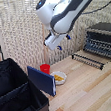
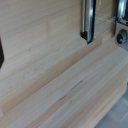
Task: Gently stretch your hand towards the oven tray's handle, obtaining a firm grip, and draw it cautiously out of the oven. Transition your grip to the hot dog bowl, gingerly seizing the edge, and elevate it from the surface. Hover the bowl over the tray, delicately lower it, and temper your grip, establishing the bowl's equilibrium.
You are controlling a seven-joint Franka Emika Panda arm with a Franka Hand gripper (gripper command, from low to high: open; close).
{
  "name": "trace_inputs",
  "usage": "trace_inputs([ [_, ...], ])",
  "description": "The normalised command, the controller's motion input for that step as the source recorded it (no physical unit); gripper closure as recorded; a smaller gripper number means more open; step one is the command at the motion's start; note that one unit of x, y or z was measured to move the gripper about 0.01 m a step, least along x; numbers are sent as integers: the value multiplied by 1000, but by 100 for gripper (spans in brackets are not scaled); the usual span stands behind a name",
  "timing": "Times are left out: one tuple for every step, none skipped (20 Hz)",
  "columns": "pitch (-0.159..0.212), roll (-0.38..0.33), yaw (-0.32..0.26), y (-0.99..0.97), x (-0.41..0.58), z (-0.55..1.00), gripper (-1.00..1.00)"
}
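Tool [image 1: 56, 42] at the end of a white robot arm [image 1: 60, 13] hangs in the air above a light wooden counter [image 1: 86, 87], holding nothing; its fingers are apart. At the exterior view's right sits the black toaster oven [image 1: 103, 38], its glass door flap [image 1: 88, 59] folded down onto the counter; the oven tray is not clearly visible inside. Well apart, near a red cup [image 1: 45, 68] and a big black open case [image 1: 16, 92], rests the hot dog bowl [image 1: 58, 77]. The work seems at its first step: the tool must next travel toward the oven opening and find the tray's front bar.
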Motion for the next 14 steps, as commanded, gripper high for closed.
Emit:
trace_inputs([
  [-55,-333,100,-294,0,0,-100],
  [-54,-328,99,-314,0,0,-100],
  [-57,-318,100,-331,0,0,-100],
  [-50,-305,106,-331,57,-3,-100],
  [-45,-275,116,-326,149,-14,-100],
  [-36,-260,127,-311,197,-14,-100],
  [-34,-262,130,-277,231,-14,-100],
  [-33,-269,130,-251,251,-17,-100],
  [-33,-274,130,-237,251,-11,-100],
  [-27,-273,131,-240,266,-29,-100],
  [-9,-271,131,-237,320,-66,-100],
  [0,-258,127,-254,366,-74,-100],
  [0,-253,127,-254,386,-91,-100],
  [0,-254,126,-243,397,-111,-100],
])
